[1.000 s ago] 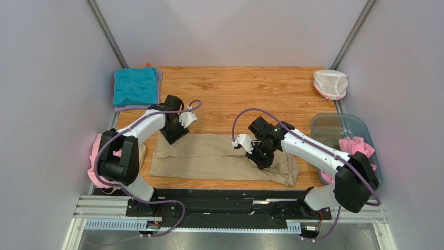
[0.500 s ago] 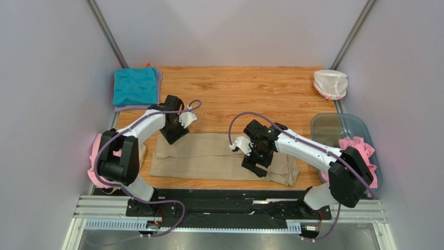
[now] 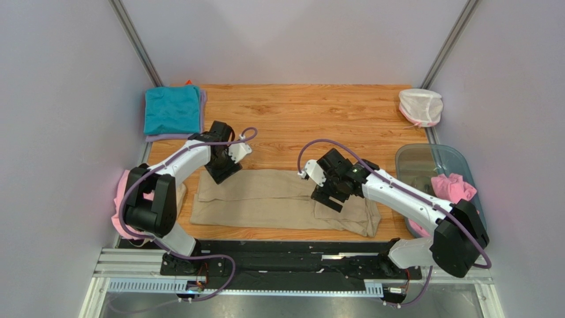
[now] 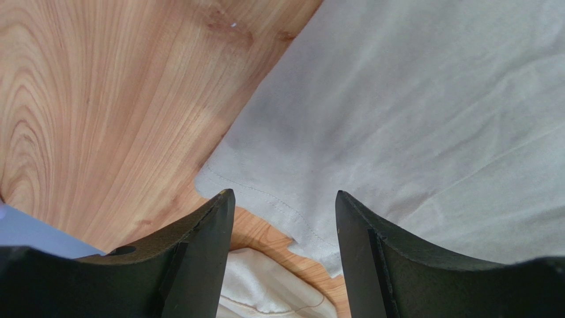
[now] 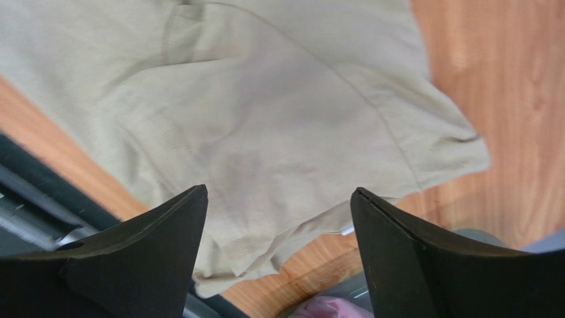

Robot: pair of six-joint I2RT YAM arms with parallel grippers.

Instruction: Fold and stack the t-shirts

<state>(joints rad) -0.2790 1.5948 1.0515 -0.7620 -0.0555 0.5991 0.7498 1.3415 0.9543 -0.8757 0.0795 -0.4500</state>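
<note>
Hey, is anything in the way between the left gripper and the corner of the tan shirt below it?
Nothing visible. In the left wrist view the left gripper has its jaws open, framing the hemmed corner of the tan t-shirt, with bare table wood and another cream cloth beside it.

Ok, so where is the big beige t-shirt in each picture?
Top view: the beige t-shirt lies flat across the near middle of the wooden table, between the two arms.
Left wrist: the beige t-shirt fills the upper right; its hemmed corner sits bottom centre.
Right wrist: the beige t-shirt covers most of the picture.
Shared landmark: the wooden table beside it.
</note>
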